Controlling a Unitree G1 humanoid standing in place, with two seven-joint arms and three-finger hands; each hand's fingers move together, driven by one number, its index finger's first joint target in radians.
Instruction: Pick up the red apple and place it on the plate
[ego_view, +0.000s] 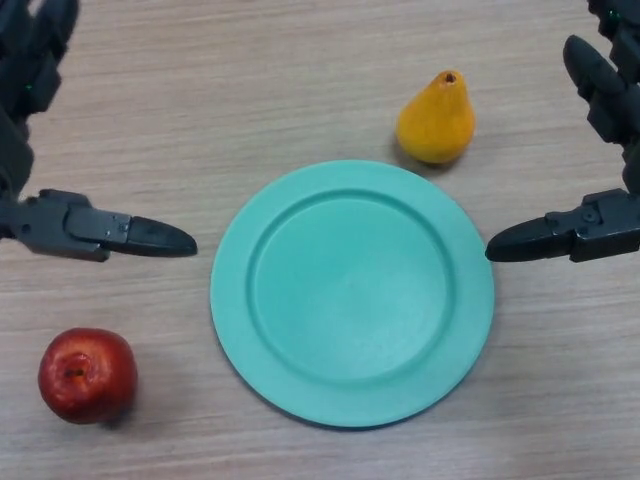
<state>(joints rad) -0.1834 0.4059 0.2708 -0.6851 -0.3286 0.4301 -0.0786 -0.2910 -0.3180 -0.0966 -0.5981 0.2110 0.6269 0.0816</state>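
A red apple (87, 375) lies on the wooden table at the lower left. A teal plate (352, 292) sits in the middle, with nothing on it. My left hand (40, 150) is at the left edge, fingers straight, its thumb pointing right above the apple and apart from it. My right hand (600, 160) is at the right edge, fingers straight, its thumb pointing left toward the plate's right rim. Both hands hold nothing.
A yellow-orange pear (436, 120) stands just beyond the plate's upper right rim, near my right hand. The wooden table (250, 90) runs across the whole view.
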